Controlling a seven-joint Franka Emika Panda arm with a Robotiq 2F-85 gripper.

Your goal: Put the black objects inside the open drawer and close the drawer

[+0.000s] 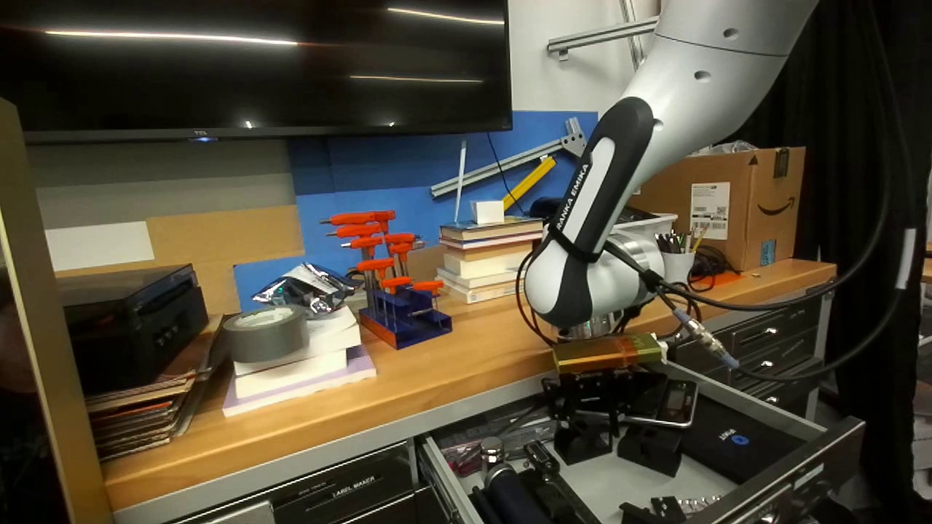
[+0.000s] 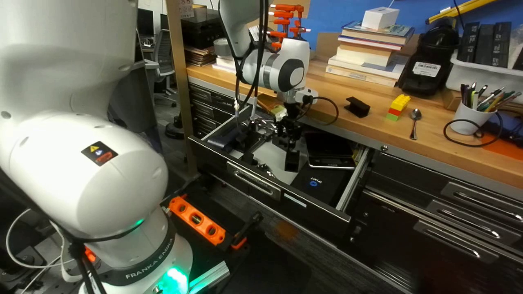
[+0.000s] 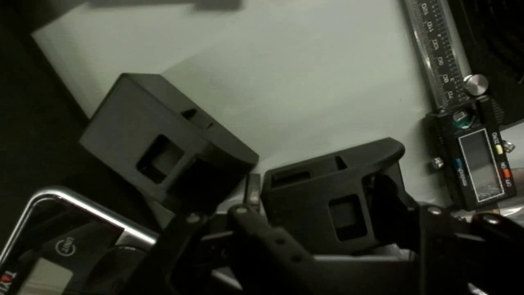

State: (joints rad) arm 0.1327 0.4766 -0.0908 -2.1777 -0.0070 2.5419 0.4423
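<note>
The drawer (image 2: 327, 216) stands pulled out, its silver handle facing front. Low inside it, my gripper (image 1: 586, 418) straddles a black object (image 3: 303, 217) with square cut-outs. In the wrist view one finger (image 3: 252, 190) shows a thin gap from that object's end. The opposite finger (image 3: 389, 200) overlaps the object's other end, and whether it touches cannot be made out. A similar black object (image 3: 131, 127) rests tilted on the drawer floor beside it, also seen in an exterior view (image 1: 650, 447). A third black object (image 2: 357, 107) lies on the wooden tabletop.
Inside the drawer are a scale (image 1: 677, 404), a flat black box (image 2: 322, 183) and a digital caliper (image 3: 479, 164). A yellow, red and green brick stack (image 2: 398, 107) and a spoon (image 2: 414, 122) sit on the tabletop near a pen cup (image 2: 470, 118).
</note>
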